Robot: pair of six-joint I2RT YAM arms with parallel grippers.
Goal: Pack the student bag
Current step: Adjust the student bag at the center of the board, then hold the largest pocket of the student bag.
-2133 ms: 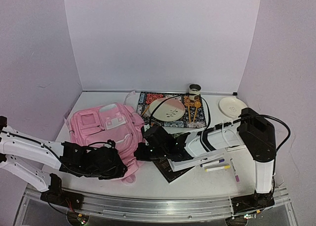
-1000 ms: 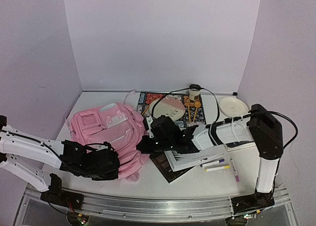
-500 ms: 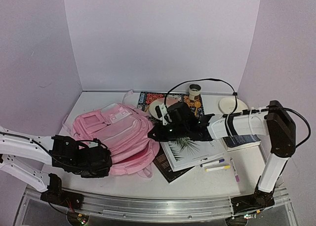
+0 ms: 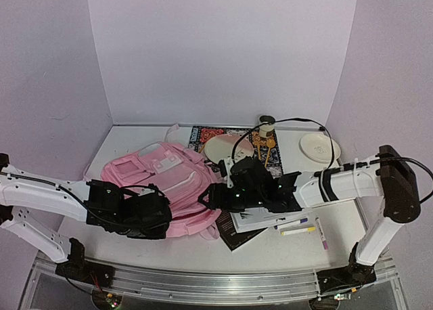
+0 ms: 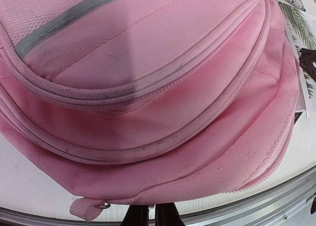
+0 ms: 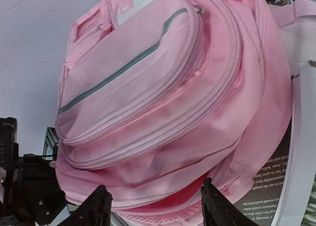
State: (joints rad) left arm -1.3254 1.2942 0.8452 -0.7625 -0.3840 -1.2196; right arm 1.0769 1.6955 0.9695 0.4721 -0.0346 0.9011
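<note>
Your right hand now stands open and empty, the bag released. Your left hand remains pinched shut on its hem. Nothing looks packed yet.

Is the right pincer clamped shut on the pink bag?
No, in the right wrist view the fingers of the right pincer stand wide apart at the edge of the bag.

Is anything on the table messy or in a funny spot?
Yes. The pink student bag lies rumpled, and its bottom edge overlaps a dark book. That book sticks out crookedly from under a white book, so the pile looks askew. Nothing looks spilled or broken.
</note>
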